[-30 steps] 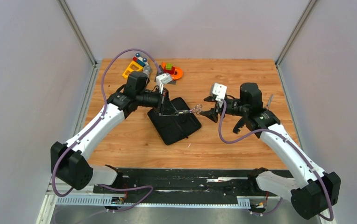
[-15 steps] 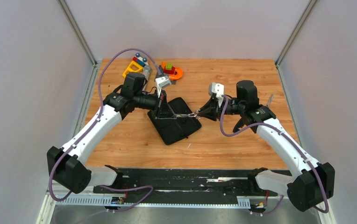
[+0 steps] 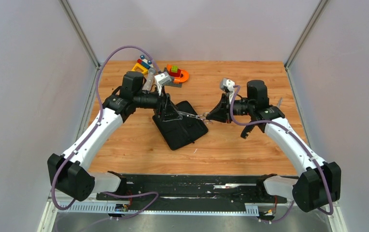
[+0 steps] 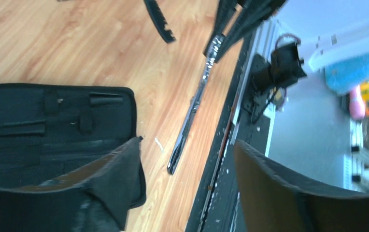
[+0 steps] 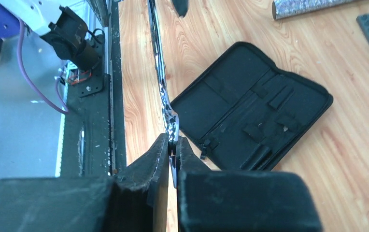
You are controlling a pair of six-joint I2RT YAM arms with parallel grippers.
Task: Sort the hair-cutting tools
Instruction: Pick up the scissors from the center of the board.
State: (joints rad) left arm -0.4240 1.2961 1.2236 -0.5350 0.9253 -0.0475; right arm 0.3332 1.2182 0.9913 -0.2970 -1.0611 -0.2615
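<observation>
Over desk centre, w/ right gripper (image 3: 206, 116) pinching scissors (image 3: 192, 115) by rings & left gripper (image 3: 175, 114) spread clear of blades, best pull back slow, level, before lowering into case (image 3: 185, 134).

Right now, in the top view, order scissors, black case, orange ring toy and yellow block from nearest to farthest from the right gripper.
From the right gripper:
1. scissors, clamped in its fingers.
2. black case, open, just to its left.
3. orange ring toy, toward the far edge.
4. yellow block, far-left corner.
</observation>
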